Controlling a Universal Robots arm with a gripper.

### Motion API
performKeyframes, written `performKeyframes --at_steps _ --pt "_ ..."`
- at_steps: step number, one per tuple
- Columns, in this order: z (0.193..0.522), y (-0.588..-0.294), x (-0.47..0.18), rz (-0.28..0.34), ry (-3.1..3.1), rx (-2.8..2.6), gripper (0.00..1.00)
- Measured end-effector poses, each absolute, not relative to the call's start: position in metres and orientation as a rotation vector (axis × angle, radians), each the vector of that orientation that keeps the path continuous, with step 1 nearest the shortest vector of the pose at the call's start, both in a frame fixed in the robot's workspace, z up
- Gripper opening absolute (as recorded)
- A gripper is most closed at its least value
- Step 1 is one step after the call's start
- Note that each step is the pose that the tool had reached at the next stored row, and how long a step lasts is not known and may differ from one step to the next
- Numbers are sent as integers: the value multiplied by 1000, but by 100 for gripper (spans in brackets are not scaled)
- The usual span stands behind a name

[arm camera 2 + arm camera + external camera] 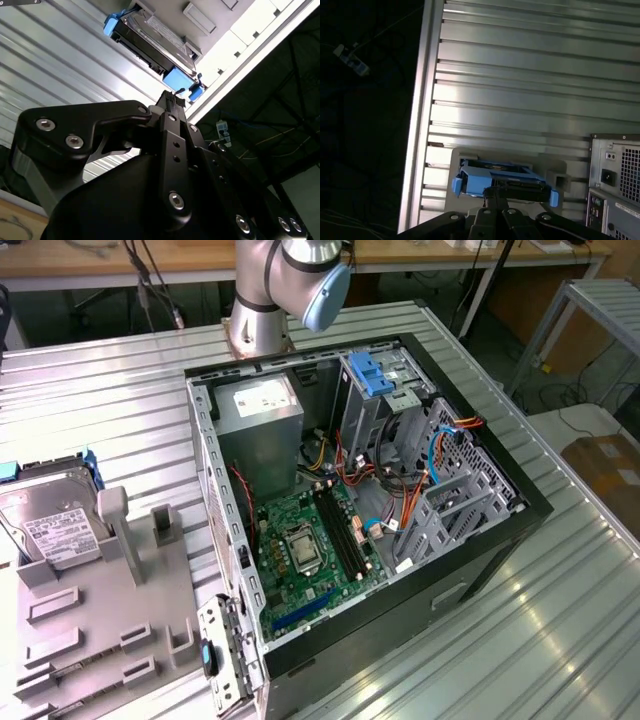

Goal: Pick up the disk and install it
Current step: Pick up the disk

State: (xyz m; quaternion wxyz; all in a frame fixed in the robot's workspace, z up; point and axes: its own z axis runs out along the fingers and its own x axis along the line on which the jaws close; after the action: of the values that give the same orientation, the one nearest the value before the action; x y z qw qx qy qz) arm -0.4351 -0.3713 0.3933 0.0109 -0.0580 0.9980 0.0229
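Fingers (169, 102) are hanging pinched together, empty, the disk (152, 40) lying ahead of them, looking dense, rigid, knock-sensitive; its blue rails (177, 80) are offering grip.

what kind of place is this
Probably a robotics lab or test workshop: an opened desktop computer case sits on a ribbed metal table, the disk rests in a grey holder beside it, and a robot arm stands behind the case.
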Motion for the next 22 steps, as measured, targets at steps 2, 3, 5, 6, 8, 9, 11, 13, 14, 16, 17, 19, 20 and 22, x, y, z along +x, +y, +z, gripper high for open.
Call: performKeyframes --at_steps 2,3,5,6,8,9,11,13,14,16,17,19,20,22 --pt "393 -371 -435 72 3112 -222 11" --pt "393 -371 -435 72 3111 -235 11" --pt "393 -371 -435 72 3109 -270 11" --pt "393 -371 -435 72 3107 -283 11" --pt "393 -371 -435 73 3103 -336 11" --pt "393 -371 -435 73 3101 -359 11" --pt "393 -371 -436 73 3098 -389 11" --pt "393 -371 -436 74 3092 -435 11" --pt "393 -371 -436 74 3089 -460 11" --pt "393 -371 -436 74 3084 -494 11" --pt "393 -371 -436 75 3079 -529 11" --pt "393 -371 -436 75 3067 -603 11" --pt "393 -371 -436 75 3062 -626 11" --pt "393 -371 -436 76 3043 -722 11"
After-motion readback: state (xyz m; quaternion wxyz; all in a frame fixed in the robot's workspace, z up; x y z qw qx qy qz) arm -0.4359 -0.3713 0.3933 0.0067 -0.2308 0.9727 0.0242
